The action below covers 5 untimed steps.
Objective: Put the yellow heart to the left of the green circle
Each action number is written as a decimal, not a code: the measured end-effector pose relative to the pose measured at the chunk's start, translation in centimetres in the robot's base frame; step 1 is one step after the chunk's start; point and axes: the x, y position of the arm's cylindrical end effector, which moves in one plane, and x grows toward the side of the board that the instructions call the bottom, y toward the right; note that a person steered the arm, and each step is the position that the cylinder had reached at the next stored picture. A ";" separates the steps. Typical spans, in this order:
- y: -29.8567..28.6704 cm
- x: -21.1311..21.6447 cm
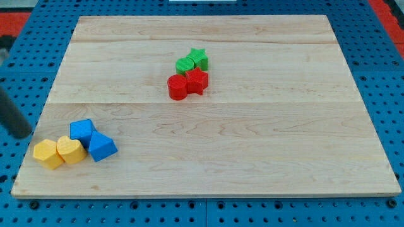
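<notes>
The yellow heart (70,150) lies near the board's bottom-left corner, touching a second yellow block (48,154) on its left. The green circle (185,65) sits near the board's upper middle, touching a green star (199,58) on its right. My rod shows as a dark, blurred bar at the view's left edge. My tip (24,134) is just off the board's left edge, up and left of the yellow blocks and apart from them.
A blue cube (82,130) and a blue triangle (101,147) touch the yellow heart on its right. A red circle (178,87) and a red star (197,81) sit just below the green pair. The wooden board (252,157) lies on a blue pegboard.
</notes>
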 end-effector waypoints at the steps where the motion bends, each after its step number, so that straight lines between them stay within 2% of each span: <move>1: 0.0 5.3; 2: 2.8 8.1; 3: 6.0 8.0; 5: 6.8 2.7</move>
